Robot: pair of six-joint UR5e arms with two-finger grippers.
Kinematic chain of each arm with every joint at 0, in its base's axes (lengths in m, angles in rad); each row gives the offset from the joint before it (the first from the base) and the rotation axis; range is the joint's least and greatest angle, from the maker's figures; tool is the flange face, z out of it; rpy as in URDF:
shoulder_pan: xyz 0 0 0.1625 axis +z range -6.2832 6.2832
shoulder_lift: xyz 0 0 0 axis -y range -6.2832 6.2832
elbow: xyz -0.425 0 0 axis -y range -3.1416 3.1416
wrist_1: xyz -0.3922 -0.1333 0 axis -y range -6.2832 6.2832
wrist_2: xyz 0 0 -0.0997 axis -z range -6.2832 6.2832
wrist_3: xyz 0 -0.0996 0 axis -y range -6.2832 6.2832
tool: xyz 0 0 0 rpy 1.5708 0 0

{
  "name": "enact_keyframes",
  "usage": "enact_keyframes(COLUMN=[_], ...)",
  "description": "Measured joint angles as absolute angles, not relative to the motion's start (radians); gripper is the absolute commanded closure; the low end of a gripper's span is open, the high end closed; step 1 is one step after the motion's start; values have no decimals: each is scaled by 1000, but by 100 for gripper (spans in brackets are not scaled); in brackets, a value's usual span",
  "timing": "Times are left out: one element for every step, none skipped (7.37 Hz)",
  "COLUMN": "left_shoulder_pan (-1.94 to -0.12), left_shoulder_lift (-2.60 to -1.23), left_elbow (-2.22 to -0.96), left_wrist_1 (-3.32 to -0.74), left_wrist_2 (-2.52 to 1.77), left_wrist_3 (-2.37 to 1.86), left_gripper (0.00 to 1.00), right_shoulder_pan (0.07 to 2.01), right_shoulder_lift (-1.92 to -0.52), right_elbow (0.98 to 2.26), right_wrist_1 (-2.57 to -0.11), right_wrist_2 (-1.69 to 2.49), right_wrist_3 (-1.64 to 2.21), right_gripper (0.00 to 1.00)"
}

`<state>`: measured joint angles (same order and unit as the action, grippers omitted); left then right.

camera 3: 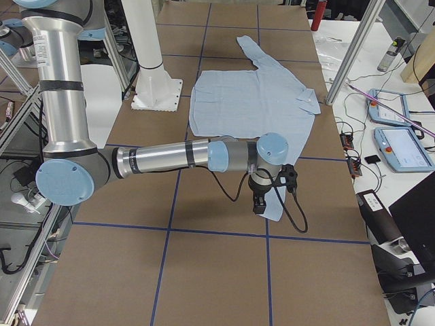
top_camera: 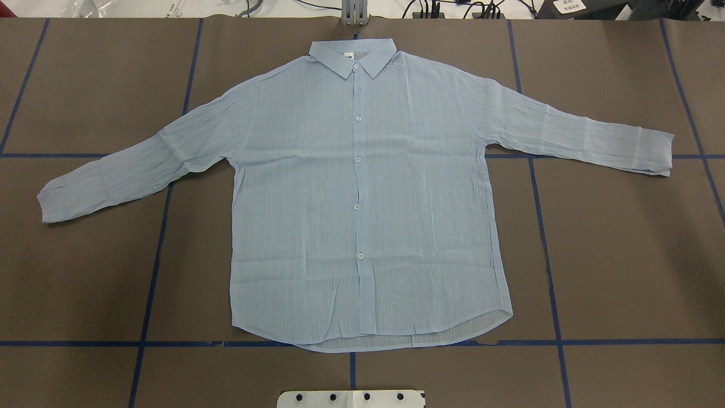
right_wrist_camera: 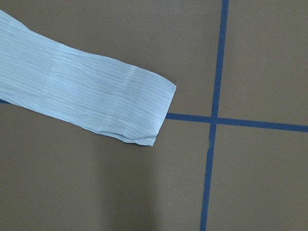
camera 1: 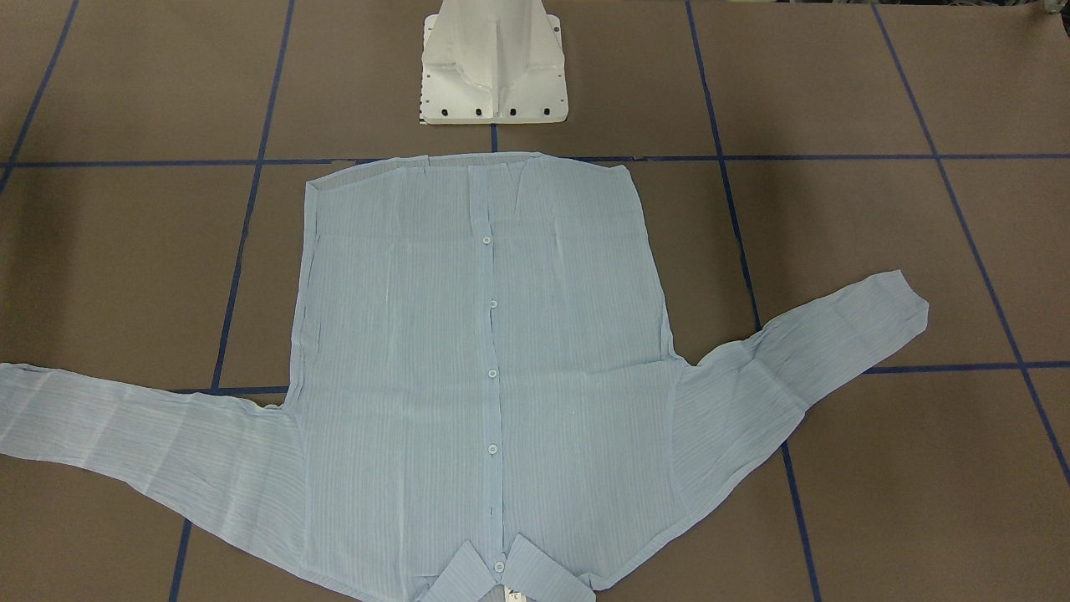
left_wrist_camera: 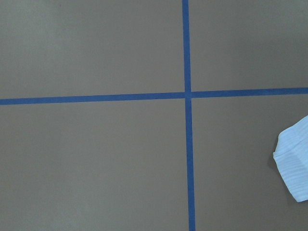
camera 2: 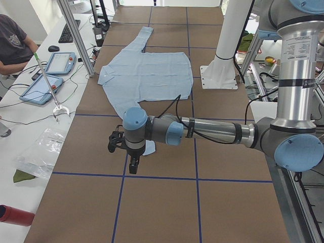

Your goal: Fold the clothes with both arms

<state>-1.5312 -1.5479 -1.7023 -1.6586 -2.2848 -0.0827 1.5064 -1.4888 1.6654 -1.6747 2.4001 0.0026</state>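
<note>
The pale blue striped shirt (top_camera: pixel 362 198) lies flat and buttoned on the brown table, collar away from the robot and both sleeves spread out; it also shows in the front view (camera 1: pixel 476 351). In the exterior left view my left gripper (camera 2: pixel 132 164) hangs over that side's cuff; I cannot tell if it is open. The left wrist view shows the cuff tip (left_wrist_camera: pixel 294 166) at its right edge. In the exterior right view my right gripper (camera 3: pixel 259 204) hangs over the other cuff; I cannot tell if it is open. The right wrist view shows that sleeve end (right_wrist_camera: pixel 82 96). No fingers show in either wrist view.
The white pedestal base (camera 1: pixel 493 75) stands just behind the shirt's hem. Blue tape lines (top_camera: pixel 544 226) grid the table. On the operators' side stand aluminium posts (camera 2: pixel 76 35), tablets (camera 2: pixel 43 88) and a seated person (camera 2: pixel 12 40).
</note>
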Motion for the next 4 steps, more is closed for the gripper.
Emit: enact_keyframes(left_shoulder_pan=[-1526, -1518, -1515, -1513], left_shoulder_lift=[-1560, -1567, -1566, -1565], left_elbow=[-1706, -1705, -1703, -1704], left_wrist_1=[-1680, -1721, -1767, -1799], left_wrist_2=[-2285, -2286, -2287, -2288], left_wrist_3=[-84, -84, -85, -87], left_gripper=[0, 0, 0, 0], right_shoulder_pan=[1501, 1492, 1469, 1427], right_shoulder_lift=[-1481, -1477, -1475, -1473], right_elbow=[1642, 1600, 1543, 1489], right_wrist_1=[-1629, -1550, -1431, -1297], right_wrist_2=[2408, 2411, 2410, 2401], right_wrist_3=[16, 42, 102, 201], right_gripper=[0, 0, 0, 0])
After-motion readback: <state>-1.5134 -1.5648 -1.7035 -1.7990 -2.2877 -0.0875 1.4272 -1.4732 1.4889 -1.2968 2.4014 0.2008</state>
